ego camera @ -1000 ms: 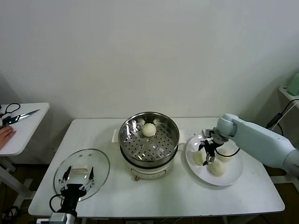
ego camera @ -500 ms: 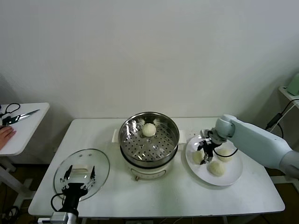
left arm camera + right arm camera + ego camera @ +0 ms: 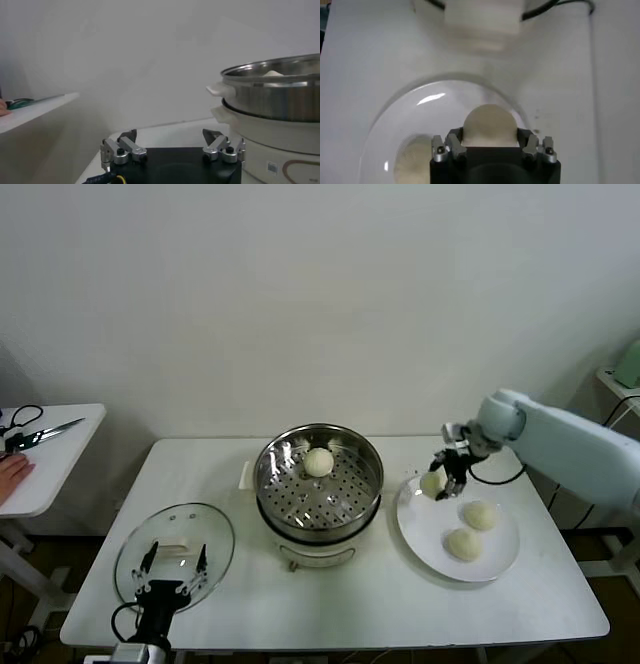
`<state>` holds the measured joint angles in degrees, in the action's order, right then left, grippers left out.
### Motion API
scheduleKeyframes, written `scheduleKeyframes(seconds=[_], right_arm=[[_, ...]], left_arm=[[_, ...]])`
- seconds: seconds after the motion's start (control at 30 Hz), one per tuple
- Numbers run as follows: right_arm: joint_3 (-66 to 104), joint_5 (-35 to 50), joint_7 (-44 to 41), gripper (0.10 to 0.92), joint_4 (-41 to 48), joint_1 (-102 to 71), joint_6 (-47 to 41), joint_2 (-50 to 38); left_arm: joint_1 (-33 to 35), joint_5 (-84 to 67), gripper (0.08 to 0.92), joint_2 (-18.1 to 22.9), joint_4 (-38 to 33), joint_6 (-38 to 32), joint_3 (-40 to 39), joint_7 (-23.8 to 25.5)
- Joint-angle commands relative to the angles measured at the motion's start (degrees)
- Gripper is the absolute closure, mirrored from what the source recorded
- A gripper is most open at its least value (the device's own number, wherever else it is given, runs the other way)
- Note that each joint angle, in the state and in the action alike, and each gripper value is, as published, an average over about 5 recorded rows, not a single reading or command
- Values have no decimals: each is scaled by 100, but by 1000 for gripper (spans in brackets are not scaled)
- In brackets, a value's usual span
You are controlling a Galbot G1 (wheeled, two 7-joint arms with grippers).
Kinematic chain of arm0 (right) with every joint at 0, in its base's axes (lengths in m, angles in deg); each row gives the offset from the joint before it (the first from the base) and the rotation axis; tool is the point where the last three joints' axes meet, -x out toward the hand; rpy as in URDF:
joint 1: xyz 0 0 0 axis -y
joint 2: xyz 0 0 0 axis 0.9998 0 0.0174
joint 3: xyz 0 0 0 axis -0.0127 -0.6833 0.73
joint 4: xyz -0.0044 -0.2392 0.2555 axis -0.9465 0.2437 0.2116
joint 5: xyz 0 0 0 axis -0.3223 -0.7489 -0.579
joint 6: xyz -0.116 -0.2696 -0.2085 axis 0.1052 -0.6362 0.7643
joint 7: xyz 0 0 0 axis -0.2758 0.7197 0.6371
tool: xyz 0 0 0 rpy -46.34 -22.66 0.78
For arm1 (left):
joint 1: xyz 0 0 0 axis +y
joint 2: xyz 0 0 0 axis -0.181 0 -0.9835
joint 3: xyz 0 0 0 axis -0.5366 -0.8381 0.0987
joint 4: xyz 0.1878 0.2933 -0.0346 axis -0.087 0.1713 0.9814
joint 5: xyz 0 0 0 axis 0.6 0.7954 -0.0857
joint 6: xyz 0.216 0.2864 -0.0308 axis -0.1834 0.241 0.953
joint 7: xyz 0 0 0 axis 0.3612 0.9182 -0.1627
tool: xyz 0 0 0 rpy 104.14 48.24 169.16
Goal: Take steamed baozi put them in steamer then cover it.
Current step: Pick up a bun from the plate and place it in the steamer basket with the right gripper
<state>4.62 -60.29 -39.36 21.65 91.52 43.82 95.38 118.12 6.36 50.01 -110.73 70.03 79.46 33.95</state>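
R gripper [image 3: 440,481] now clamped on one baozi [image 3: 432,482] & lifted off the plate [image 3: 500,559], above its far-left rim; 1 s ago it was still low over the buns w/ fingers wider. R wrist view: bun [image 3: 488,126] sits between the fingers, plate below. Plate now has two baozi [image 3: 479,515] [image 3: 462,544] vs three earlier. One baozi [image 3: 319,461] unchanged at the far side of the steamer [image 3: 318,481], centre of table [image 3: 400,604]. Cover [image 3: 174,554] flat on the near-left, same spot. L gripper [image 3: 174,572] parked over the cover's near edge, fingers spread wide, holding nothing, no change.
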Motion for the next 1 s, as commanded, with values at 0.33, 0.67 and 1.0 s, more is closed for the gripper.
scheduleKeyframes(seconds=[0.33, 0.67, 1.0], right_arm=[[-783, 1919, 455, 330, -456, 1396, -653, 1604], [-474, 1544, 967, 330, -281, 376, -921, 2718], [-428, 1285, 1058, 330, 268, -348, -947, 3412]], left_arm=[[-14, 263, 177, -14, -58, 43, -221, 37], [47, 272, 177, -99, -56, 2, -222, 14], [83, 226, 177, -140, -55, -16, -162, 7]])
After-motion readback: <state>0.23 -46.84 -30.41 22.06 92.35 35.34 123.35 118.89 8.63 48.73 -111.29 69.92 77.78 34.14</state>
